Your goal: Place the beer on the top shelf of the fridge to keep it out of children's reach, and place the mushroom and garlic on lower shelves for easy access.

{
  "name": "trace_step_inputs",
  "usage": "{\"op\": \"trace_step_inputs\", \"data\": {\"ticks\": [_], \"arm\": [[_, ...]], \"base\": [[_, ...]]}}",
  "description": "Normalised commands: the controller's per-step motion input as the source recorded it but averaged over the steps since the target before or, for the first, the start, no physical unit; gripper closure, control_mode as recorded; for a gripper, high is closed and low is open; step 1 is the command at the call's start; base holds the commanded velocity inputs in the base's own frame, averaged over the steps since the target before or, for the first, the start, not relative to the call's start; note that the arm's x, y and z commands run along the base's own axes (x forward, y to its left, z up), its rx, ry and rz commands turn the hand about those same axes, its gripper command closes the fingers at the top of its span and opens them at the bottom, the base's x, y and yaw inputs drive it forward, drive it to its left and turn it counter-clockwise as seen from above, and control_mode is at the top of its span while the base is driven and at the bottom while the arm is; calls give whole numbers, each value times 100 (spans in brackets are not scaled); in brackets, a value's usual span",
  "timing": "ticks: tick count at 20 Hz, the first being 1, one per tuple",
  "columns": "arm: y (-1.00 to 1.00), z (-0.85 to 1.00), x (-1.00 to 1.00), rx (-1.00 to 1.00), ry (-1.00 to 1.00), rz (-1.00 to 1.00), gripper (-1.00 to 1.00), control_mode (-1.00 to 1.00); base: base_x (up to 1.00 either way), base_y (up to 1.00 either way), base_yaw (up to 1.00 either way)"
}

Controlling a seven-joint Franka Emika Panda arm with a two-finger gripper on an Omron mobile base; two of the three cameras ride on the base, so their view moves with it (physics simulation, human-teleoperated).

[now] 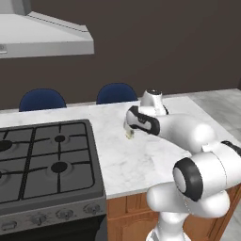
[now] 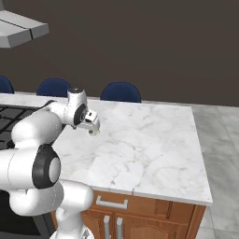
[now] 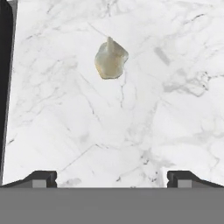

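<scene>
garlic (image 3: 110, 59): just sitting alone on the white marble counter (image 3: 166, 113)
gripper (image 3: 112, 178): hanging right above it, not touching
jaws: spread wide, nothing between them

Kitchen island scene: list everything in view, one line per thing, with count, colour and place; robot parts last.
garlic: one, pale cream-yellow, lying on the marble counter ahead of the jaws, apart from them; in the left base view it peeks out just below the hand.
counter: one, white marble with grey veins, over wooden cabinets.
stove: one, black grates on a grey body, left of the marble.
range hood: one, grey, above the stove.
chairs: three, blue backs, behind the counter's far edge.
wall: one, dark brown, at the back.
arm: one, white with dark joints, reaching over the counter.
gripper: one, dark tips, jaws open, empty, above the counter.
</scene>
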Motion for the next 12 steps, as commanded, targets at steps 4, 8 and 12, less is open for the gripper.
{"op": "trace_step_inputs", "data": {"ticks": [4,8,12], "arm": [[0,-38,48,0,8,0,-100,-100],[1,-33,48,0,8,0,-100,-100],[7,-29,44,0,8,0,-100,-100]], "base": [[0,0,0],[0,0,0],[0,0,0]]}}
